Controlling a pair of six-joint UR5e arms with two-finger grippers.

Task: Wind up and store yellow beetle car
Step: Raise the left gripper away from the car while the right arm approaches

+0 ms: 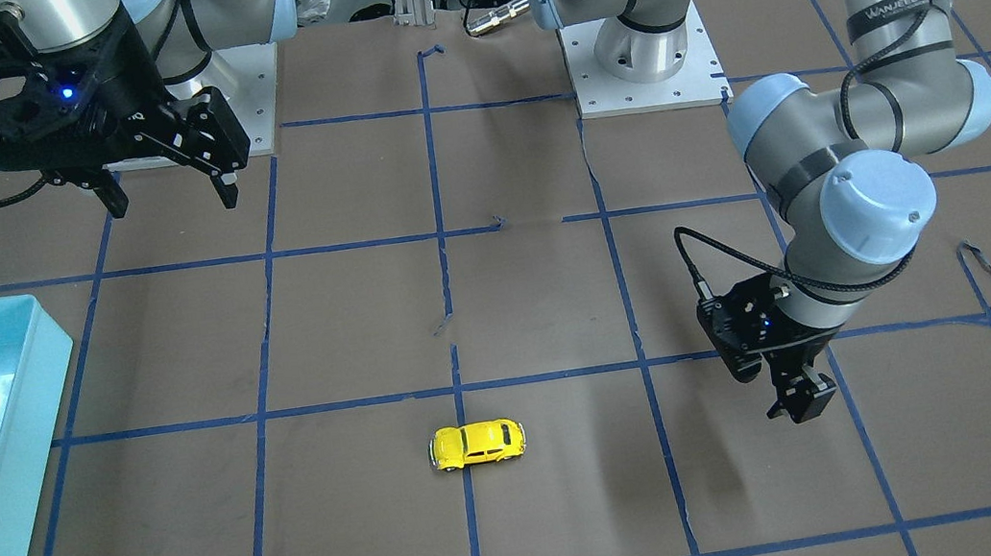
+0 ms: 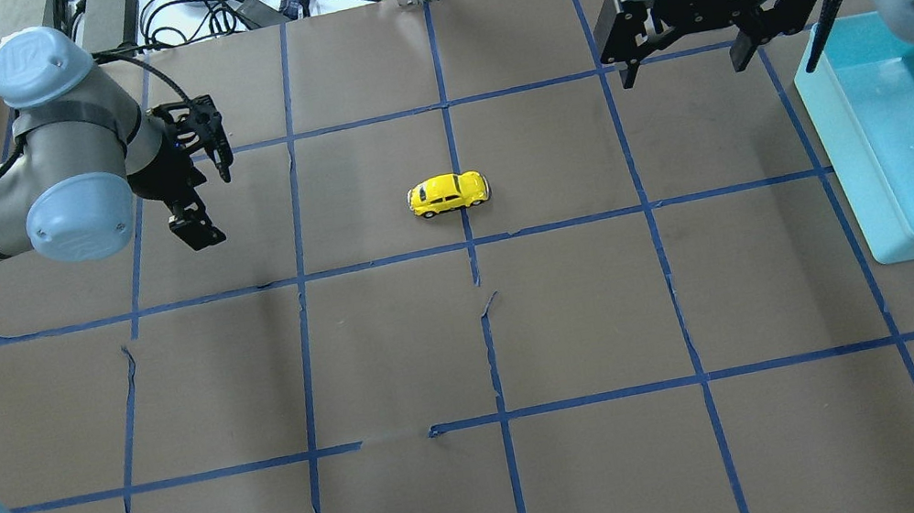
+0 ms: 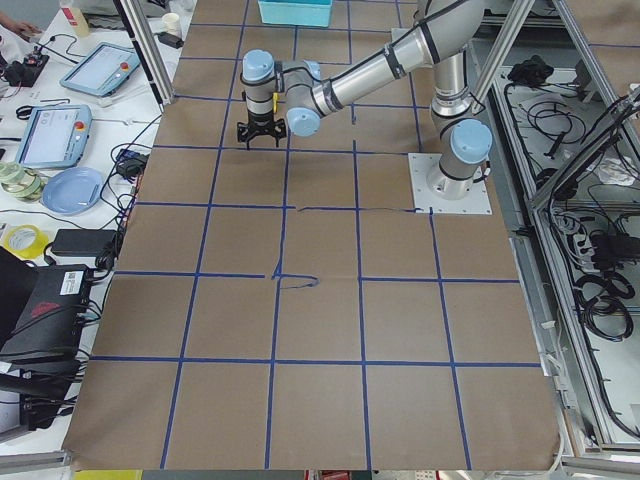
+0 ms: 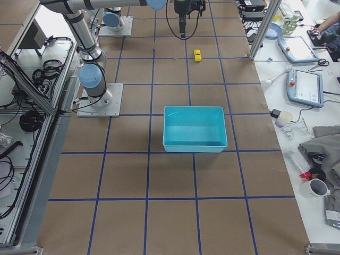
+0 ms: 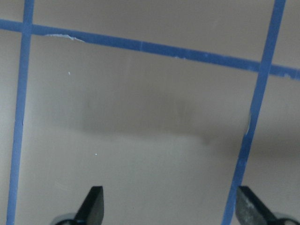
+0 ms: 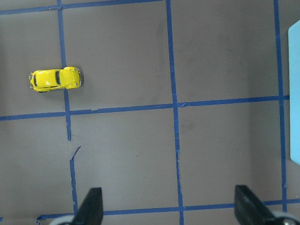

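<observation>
Flanking the yellow beetle car [image 1: 477,443], left pincer [image 1: 799,400] and right pincer [image 1: 175,205] hang released; a left-arm strap [image 1: 890,14] reads "WANJEED".

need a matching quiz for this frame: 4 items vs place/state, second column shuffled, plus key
Column 1
1. yellow beetle car
2. teal bin
3. left claw
4. right claw

Column 2
A. open; its wrist view shows just the table
B. on the robot's right side, nothing inside
C. parked across a blue tape line
D. open; its wrist view takes in the car and the bin's edge

Pairs: 1-C, 2-B, 3-A, 4-D
</observation>
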